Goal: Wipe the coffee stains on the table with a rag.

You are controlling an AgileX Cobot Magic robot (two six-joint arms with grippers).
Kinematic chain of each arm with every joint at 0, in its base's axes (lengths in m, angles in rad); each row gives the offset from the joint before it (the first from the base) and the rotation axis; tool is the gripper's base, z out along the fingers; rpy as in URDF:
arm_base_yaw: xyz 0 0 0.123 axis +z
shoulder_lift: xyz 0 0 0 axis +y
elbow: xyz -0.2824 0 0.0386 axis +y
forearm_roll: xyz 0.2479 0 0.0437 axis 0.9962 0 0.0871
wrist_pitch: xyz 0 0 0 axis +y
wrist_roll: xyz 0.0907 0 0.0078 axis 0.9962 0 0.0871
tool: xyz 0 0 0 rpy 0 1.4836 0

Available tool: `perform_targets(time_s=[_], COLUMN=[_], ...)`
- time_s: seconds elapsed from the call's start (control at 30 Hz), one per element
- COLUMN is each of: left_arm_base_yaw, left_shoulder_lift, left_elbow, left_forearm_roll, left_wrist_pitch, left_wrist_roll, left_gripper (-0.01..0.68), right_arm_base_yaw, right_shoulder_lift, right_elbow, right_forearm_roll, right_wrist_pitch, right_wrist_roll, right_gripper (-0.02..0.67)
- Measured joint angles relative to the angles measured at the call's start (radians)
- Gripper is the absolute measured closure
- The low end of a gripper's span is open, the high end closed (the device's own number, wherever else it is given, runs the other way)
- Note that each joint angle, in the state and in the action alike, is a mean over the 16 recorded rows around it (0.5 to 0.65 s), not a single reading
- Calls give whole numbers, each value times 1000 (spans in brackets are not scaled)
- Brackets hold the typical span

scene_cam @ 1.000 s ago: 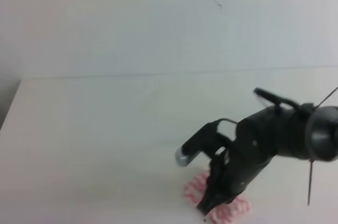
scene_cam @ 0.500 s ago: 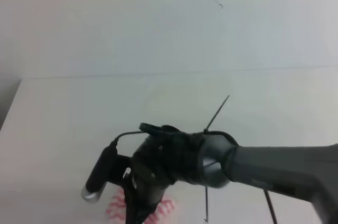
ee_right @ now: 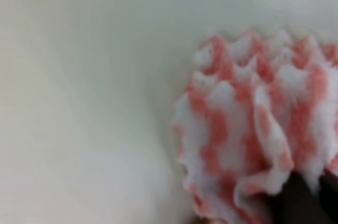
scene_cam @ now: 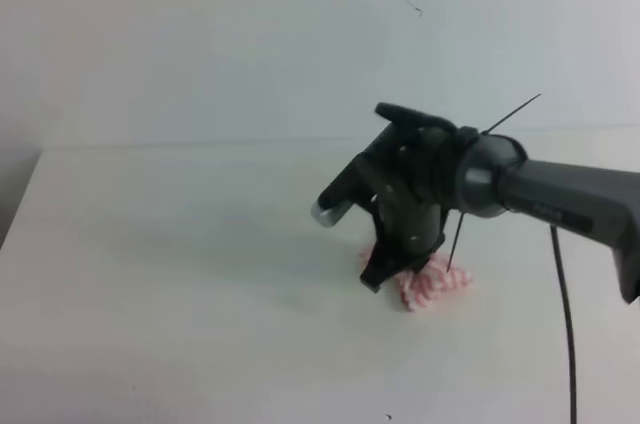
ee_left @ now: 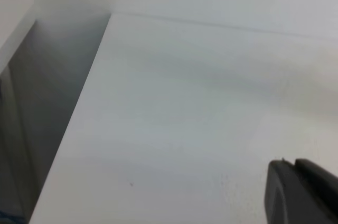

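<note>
One arm is doing the work as I watch: my right gripper [scene_cam: 385, 274] is down on the table [scene_cam: 180, 274], a little right of the middle, pressing the rag [scene_cam: 432, 284] onto the white top. On the right wrist view the pink-and-white cloth [ee_right: 253, 129] is bunched into wavy folds, with a dark fingertip [ee_right: 296, 197] showing at its near edge, so I judge the jaws clamped on the rag.

As for progress, I can't find any amber blot anywhere. The tabletop around the cloth reads plain white in both the high view and the wrist view. Either the stain is already wiped off or it sits under the rag and the gripper; I can't tell which. I'd call the wiping well under way, with a final check and setting the cloth down left to do.

The rag is crumpled, so its axis is loose: in the high view its longer side runs left to right, trailing out to the right of the fingers.

My left gripper [ee_left: 301, 192] shows only as a dark corner over bare table at the bottom right of its wrist view; I cannot tell how its jaws stand.
</note>
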Motion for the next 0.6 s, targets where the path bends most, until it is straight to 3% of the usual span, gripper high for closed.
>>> perform_targets(time_s=[0.23,0.6], left_arm_base_yaw=[0,0], left_shoulder_lift=[0,0], left_elbow=[0,0], left_forearm_roll=[0,0], left_wrist_pitch=[0,0], left_wrist_roll=[0,0], left_gripper=[672,672], right_arm_base_yaw=[-21,202], right_shoulder_lift=[-1,-7], right_elbow=[1,9], right_forearm_roll=[23,188], right_wrist_pitch=[54,48], right_wrist_roll=[45,-35], right_gripper=[633,635])
